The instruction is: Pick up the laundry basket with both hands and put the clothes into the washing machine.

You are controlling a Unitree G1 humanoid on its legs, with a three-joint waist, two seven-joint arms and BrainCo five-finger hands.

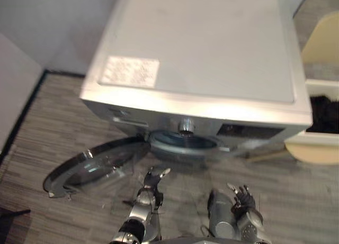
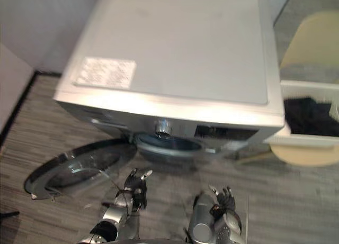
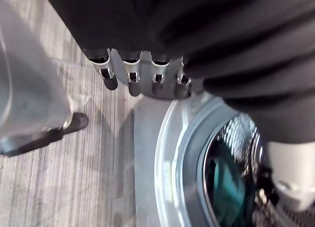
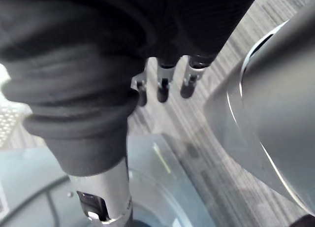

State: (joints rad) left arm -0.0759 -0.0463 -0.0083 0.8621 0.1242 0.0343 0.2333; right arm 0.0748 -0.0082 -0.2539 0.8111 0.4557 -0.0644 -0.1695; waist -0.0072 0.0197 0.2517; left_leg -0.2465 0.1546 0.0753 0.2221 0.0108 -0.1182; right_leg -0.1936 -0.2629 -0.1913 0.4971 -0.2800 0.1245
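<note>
Laundry basket [image 2: 302,141] sits far right, beside the washing machine [image 1: 201,43], on a cream-coloured support [image 2: 307,156] I can't identify. Dark clothes [image 2: 310,117] are inside. My read: stiff, light shell with a soft load that can shift, so grip opposite rims and keep it level. Left hand [image 1: 152,179] and right hand [image 1: 242,196] are near, in front of the drum, fingers loosely extended and empty, well apart from the basket. Door [image 1: 90,167] is open to the left over the striped grey floor [image 1: 47,122], so approach room is tight.

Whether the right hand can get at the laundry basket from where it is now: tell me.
Probably not from here. The right hand hangs low and open in front of the washing machine, while the laundry basket sits well off to the right, beyond the machine's front corner. The robot would likely need to turn or step right first.
</note>
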